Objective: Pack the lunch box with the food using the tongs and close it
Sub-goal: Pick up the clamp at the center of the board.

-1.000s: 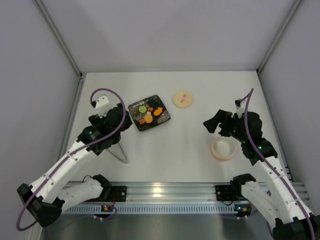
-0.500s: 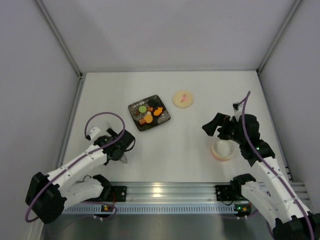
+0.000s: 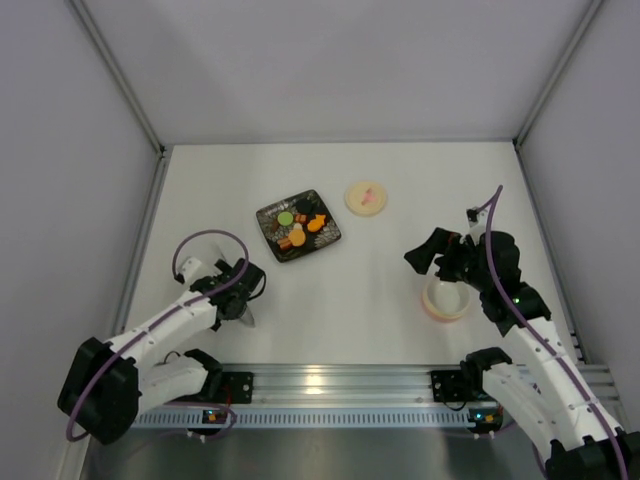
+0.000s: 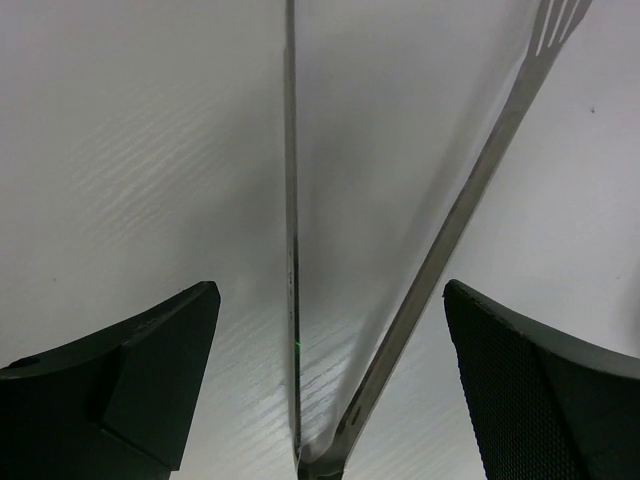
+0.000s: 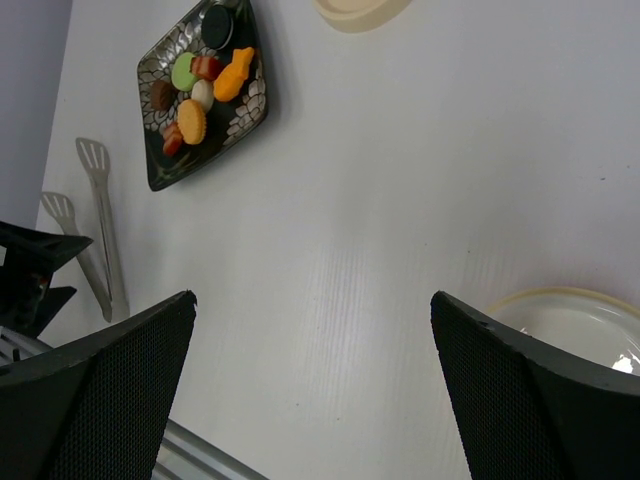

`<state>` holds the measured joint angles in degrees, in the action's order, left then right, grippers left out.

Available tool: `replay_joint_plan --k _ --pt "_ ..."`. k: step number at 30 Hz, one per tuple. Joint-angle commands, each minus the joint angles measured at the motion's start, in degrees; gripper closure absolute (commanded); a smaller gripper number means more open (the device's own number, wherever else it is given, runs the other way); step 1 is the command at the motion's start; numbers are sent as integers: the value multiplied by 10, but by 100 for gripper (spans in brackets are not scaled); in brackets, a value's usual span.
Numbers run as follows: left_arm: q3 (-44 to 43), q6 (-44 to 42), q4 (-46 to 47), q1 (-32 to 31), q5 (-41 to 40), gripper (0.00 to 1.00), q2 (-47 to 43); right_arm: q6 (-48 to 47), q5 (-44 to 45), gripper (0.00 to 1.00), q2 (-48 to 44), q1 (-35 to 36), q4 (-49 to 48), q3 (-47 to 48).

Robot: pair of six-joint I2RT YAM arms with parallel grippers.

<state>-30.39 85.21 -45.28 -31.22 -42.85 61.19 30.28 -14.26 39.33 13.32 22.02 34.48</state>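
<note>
Left gripper [image 4: 328, 300]: the jaws are held wide apart; nothing is clamped. It is placed low over the table [image 3: 350, 290], to the left of the dark plate [image 3: 270, 213] and nearer to the arm bases than the plate.
Between the left fingers [image 4: 150, 370]: the tongs [image 4: 480, 170] are seen there, lying on the table, with the joined end of the V at the wrist side. A narrow gap is seen between each finger and the metal; no contact can be made out.
Tongs, look: two thin silvery arms are spread in a V. One arm is seen edge-on as a thin line, and the other is ended by a flat slotted tip.
Tongs, place: they are laid on the near-left side of the plate, apart from it.
Right gripper [image 5: 312, 300]: the jaws are also held wide apart, with only the bare table between them. It is hung well to the right of the plate.
Lunch box [image 3: 445, 298]: a round, pale cup with a white inside, without its lid. It is set far to the right of the plate and nearer to the arm bases, just beside the right gripper.
Lid [image 3: 366, 196]: a cream disc with a pink mark, laid flat to the right of the plate, a little behind it.
Food [image 3: 300, 228]: small orange, green, brown and cream pieces are gathered on the plate.
</note>
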Motion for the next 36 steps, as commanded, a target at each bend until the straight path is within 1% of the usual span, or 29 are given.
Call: replay_joint_plan --k 1,8,15,24,29,35,36 --pt "4 -43 72 6 5 1 10 4 -2 1 -10 -8 -15 0" --pt "6 -67 103 16 9 1 27 5 -4 0 -7 -8 -21 -6" --pt "1 -78 118 48 41 1 86 6 -7 1 -2 -8 -26 -10" --pt "-7 -91 136 51 67 2 143 8 -8 1 -4 -8 -25 -15" --pt "2 -94 139 50 87 2 136 11 -7 1 -7 -8 -28 -27" --pt "17 -102 137 51 102 4 116 15 -7 1 -9 -8 -32 -33" --pt "18 -104 137 51 114 5 109 16 -7 0 -9 -8 -32 -34"
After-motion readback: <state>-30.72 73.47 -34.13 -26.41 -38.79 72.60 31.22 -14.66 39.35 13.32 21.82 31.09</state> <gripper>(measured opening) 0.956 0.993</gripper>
